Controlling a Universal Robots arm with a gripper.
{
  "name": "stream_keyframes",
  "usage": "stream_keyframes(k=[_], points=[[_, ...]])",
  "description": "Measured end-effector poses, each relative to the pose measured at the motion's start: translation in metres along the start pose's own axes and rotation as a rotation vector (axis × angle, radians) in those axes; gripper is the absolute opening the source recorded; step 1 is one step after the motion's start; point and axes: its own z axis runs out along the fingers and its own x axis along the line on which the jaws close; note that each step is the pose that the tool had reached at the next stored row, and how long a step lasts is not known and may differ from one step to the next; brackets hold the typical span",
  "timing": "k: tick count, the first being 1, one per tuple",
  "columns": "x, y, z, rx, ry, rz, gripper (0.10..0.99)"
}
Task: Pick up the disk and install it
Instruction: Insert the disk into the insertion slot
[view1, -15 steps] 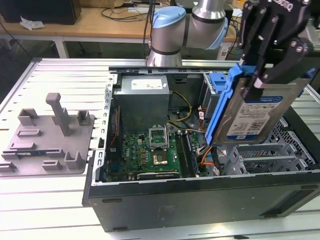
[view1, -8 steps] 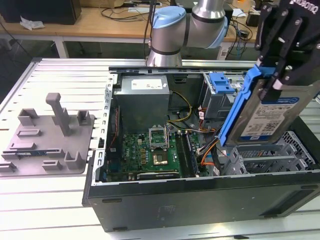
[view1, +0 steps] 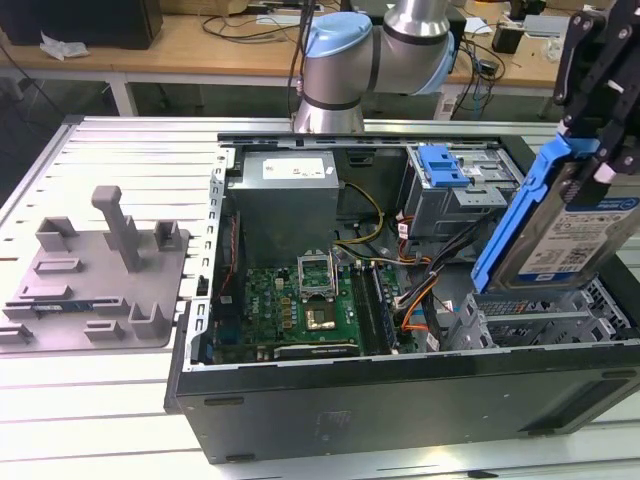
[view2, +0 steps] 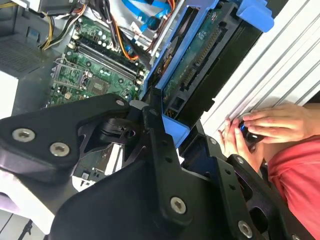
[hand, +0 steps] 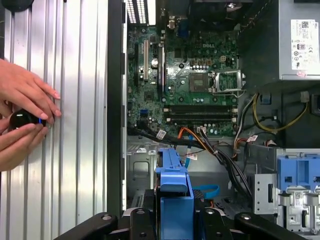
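Tool (view1: 592, 160) is clenched on the disk (view1: 568, 238), gripping it by its upper end. The disk hangs tilted under the tool, clear of everything, label side facing the exterior camera. Its blue carrier bracket (view1: 520, 215) runs along the edge toward the exterior view's left.

Directly below the tool is the open PC case (view1: 400, 400). In the first wrist view the bracket (hand: 175, 200) sits between the tool's black links, with the motherboard (hand: 190, 85) beyond it. The drive cage with blue latch (view1: 445, 165) is near the tool, on the exterior view's left of it.

The grey fixture tray (view1: 95, 280) is well away from the tool, across the case on the bench (view1: 100, 400).

A person's hands (hand: 25, 107) rest on the bench just outside the case wall, holding a small black object (hand: 21, 120).
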Motion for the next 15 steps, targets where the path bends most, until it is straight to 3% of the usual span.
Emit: stream_keyframes(k=[5, 13, 15], points=[[0.0002, -0.009, 0.0011, 0.0, 0.0001, 0.0, 0.365], [0.0002, -0.0095, 0.0021, 0.0, -0.0002, 0.004, 0.365], [0.0002, -0.008, 0.0026, 0.005, 0.0005, 0.004, 0.365]])
